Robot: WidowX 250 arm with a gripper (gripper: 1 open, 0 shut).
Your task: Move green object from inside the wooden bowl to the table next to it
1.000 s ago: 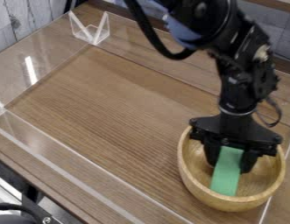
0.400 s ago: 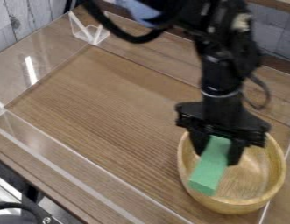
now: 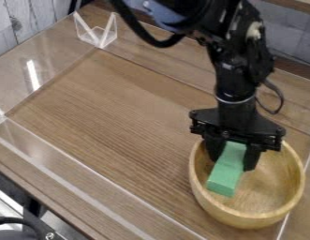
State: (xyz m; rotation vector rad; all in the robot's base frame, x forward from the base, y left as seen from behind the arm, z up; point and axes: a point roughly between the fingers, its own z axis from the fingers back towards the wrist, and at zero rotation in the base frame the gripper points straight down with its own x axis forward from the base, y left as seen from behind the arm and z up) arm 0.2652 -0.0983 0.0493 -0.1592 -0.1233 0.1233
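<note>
Here the gripper [image 3: 235, 153] points down with its jaws clamped on the upper end of the green object [image 3: 228, 175], which hangs tilted beneath it, seemingly lifted clear of the wooden bowl [image 3: 280, 207] floor, though contact is hard to judge. It is held low, still inside the rim of the bowl.

Black jointed robot arm [image 3: 232, 56] with black cables and forked black jaws.
</note>
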